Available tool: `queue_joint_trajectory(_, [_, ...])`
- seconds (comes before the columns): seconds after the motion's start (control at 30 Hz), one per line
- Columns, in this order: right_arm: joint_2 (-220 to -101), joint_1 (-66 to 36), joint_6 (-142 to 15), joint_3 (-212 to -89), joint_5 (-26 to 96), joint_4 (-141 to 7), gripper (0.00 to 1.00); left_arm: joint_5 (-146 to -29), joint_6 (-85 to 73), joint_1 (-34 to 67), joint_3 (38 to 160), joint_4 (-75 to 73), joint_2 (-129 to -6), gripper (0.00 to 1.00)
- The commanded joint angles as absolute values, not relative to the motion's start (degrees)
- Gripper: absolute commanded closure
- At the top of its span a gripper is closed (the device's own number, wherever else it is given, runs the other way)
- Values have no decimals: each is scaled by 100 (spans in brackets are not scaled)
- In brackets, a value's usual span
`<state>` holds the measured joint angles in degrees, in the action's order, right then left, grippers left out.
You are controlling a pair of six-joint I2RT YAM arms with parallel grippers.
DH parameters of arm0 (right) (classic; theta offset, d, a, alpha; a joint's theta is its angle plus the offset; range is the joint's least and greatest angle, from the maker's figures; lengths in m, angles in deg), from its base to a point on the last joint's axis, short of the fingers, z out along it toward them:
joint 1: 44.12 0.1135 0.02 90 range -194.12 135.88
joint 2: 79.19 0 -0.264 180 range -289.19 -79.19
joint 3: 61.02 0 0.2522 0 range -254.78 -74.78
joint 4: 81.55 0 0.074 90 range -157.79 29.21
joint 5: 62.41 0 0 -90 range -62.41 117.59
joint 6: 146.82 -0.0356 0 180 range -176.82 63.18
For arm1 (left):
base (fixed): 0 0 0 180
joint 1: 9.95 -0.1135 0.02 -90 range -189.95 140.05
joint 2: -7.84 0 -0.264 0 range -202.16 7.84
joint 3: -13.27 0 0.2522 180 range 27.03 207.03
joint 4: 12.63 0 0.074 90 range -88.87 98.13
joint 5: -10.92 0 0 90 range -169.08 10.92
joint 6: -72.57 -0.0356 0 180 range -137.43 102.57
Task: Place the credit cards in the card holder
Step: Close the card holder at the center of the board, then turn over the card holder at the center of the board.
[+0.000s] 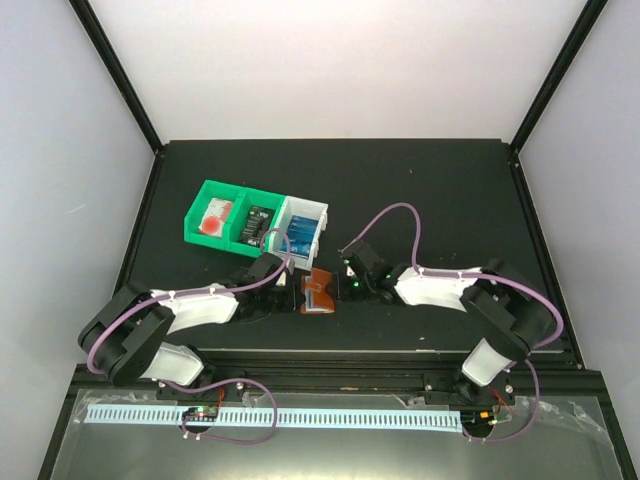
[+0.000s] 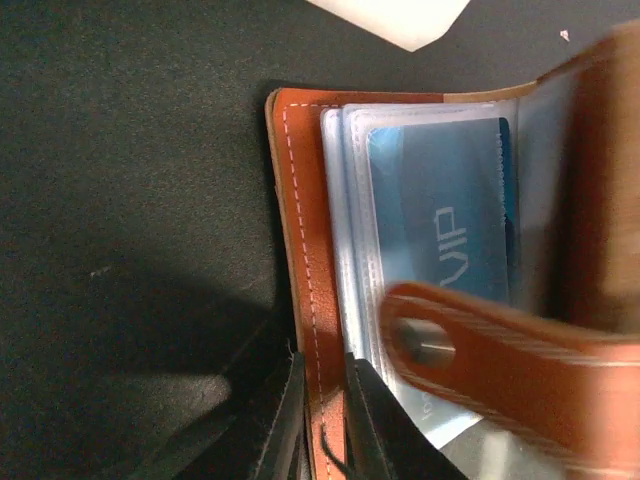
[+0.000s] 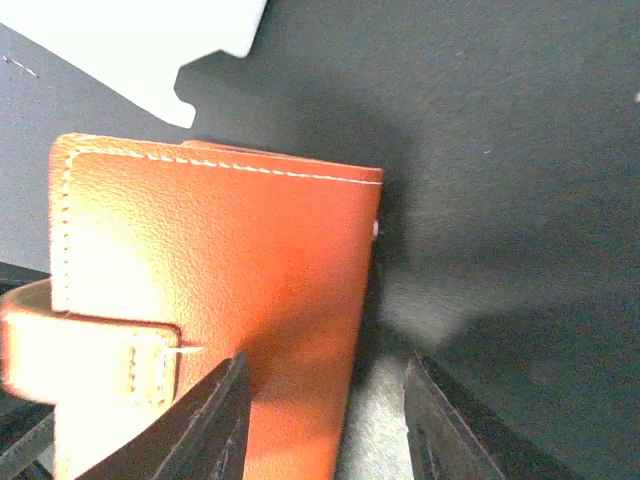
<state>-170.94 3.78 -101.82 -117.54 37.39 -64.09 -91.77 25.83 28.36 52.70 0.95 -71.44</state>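
Left gripper [image 2: 325, 378], its arm stretched low across the table [image 1: 450, 200] from the left, is clamped on the stitched edge of the card holder [image 2: 300, 250]. The holder lies open near the table's front edge, with a blue card [image 2: 450, 220] in a clear pocket. Right gripper [image 3: 325, 368] faces it from the opposite side, jaws apart, one finger over the holder's raised cover.

The left arm [image 1: 190, 310] and right arm [image 1: 440, 288] reach inward toward each other, the left gripper [image 2: 325, 400] pinched narrowly on the holder [image 2: 300, 200] edge, the right gripper [image 3: 325, 370] tilted down with its jaws well apart.
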Motion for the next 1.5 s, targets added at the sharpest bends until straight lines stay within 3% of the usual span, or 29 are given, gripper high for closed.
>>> queue_joint_trajectory(0.0, [-17458,506,-10224,-11987,3970,-6630,55,-9217,2576,2843,5069,318,-7371,87])
queue_joint_trajectory(0.37, [-17866,564,-10825,-11558,4439,-7565,52,-9168,2607,2840,4885,101,-7530,90])
queue_joint_trajectory(0.67, [-18178,571,-11583,-10600,5620,-10661,44,-9268,2610,2843,4857,-60,-7746,90])
queue_joint_trajectory(0.9, [-18178,567,-11533,-10647,5570,-10765,46,-9238,2650,2836,4830,-95,-7738,91])
queue_joint_trajectory(1.13, [-17992,567,-11584,-10470,5222,-10821,62,-9137,2711,2829,4750,-73,-7485,90])
queue_joint_trajectory(1.33, [-17667,570,-11342,-10528,4879,-10277,82,-8439,2749,2831,4635,542,-6347,79])
queue_joint_trajectory(1.47, [-17285,566,-11014,-10711,4636,-9429,86,-7586,2766,2837,4696,1323,-5552,71])
